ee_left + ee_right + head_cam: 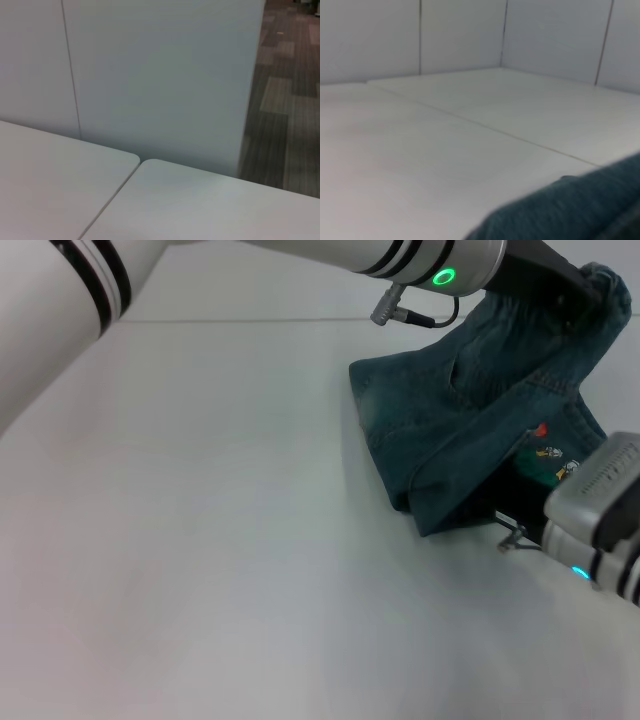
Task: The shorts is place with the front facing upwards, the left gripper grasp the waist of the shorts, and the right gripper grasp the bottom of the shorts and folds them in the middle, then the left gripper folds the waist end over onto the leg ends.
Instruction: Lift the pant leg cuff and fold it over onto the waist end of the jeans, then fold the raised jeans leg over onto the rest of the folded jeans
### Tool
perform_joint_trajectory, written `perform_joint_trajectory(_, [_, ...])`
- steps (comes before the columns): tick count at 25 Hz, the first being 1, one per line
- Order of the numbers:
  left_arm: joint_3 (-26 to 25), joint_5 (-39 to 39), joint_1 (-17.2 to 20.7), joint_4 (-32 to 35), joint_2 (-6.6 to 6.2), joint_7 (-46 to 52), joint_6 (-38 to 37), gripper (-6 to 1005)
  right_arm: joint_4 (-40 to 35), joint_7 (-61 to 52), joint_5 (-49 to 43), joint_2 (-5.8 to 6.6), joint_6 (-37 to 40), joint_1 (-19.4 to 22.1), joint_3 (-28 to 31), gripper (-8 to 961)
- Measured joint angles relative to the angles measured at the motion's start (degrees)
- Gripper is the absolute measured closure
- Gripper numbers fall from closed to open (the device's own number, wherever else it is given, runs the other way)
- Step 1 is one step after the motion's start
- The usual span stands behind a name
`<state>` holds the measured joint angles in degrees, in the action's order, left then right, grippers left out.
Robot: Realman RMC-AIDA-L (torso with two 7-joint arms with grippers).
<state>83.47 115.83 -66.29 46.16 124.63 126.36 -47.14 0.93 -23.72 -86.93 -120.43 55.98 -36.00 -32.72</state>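
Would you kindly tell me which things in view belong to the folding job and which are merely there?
Part of the job:
- blue-green denim shorts, one end lifted
- left hand, gripping that raised end
- right hand, at the lower edge by the cartoon print

Merely there:
- white tables
- white wall panels

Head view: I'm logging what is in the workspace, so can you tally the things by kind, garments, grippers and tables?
Garments: 1, the denim shorts
Grippers: 2, the left gripper holding the shorts up at the far end, the right gripper at the near edge
Tables: 2, the white tables
Total: 5
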Motion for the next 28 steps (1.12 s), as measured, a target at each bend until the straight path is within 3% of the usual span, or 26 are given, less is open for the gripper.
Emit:
perform_joint_trajectory(8, [0.59, 0.08, 0.50, -1.04, -0.09, -0.62, 1.60, 951, -6.42, -0.53, 0.01, 0.74, 10.03, 11.72, -0.43, 955])
perform_joint_trajectory(16, [7.34, -1.32, 0.67, -1.90, 0.00, -0.70, 6.33, 951, -11.66, -0.89, -0.07, 1.05, 20.50, 22.46, -1.62, 954])
perform_joint_trajectory(21, [13.12, -5.72, 0.93, -0.69, 0.00, -5.01, 5.69, 915, -11.78, -1.29, 0.15, 1.11, 21.48, 23.70, -1.20, 954])
perform_joint_trajectory(28, [16.41, -7.59, 4.65, 5.22, -0.01, -6.68, 3.85, 829, -11.58, -1.36, -0.01, 0.92, 21.53, 23.23, -1.13, 955])
